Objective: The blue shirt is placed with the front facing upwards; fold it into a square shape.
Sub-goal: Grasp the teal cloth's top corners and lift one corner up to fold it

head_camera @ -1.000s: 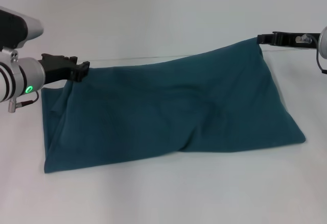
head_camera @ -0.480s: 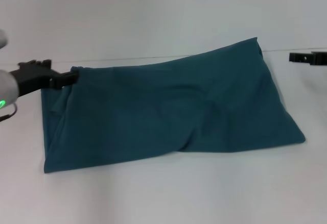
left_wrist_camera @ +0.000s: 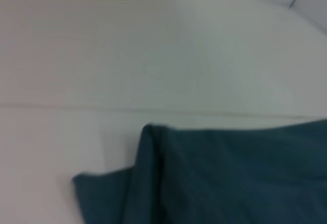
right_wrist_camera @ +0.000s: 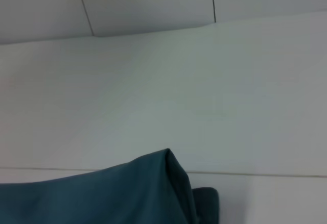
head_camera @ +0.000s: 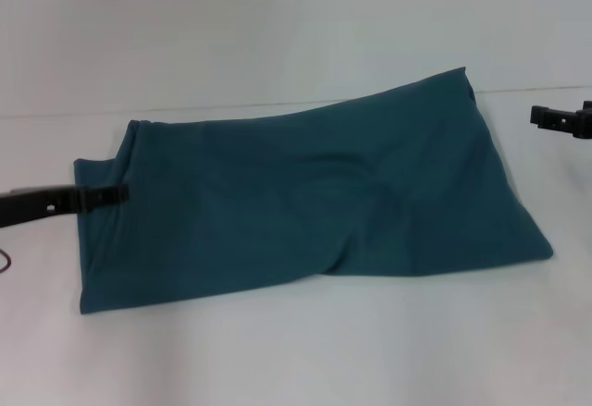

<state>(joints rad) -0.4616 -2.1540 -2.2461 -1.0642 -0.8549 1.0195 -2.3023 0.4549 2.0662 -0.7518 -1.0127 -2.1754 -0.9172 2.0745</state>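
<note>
The blue shirt point(head_camera: 314, 203) lies folded in a wide band across the white table, plain teal side up; no letters show. My left gripper point(head_camera: 109, 195) is low at the shirt's left edge, open and holding nothing. My right gripper point(head_camera: 541, 116) is off the shirt's far right corner, apart from the cloth, open and empty. The left wrist view shows the shirt's far left corner point(left_wrist_camera: 153, 147). The right wrist view shows the far right corner point(right_wrist_camera: 153, 178).
The white table point(head_camera: 296, 360) runs all around the shirt. A white wall with panel seams point(right_wrist_camera: 212, 2) stands behind the table's far edge.
Both grippers let go of the shirt's far corners. The left gripper pulled back and down to the left edge; the right gripper moved off to the right. The shirt stays flat.
</note>
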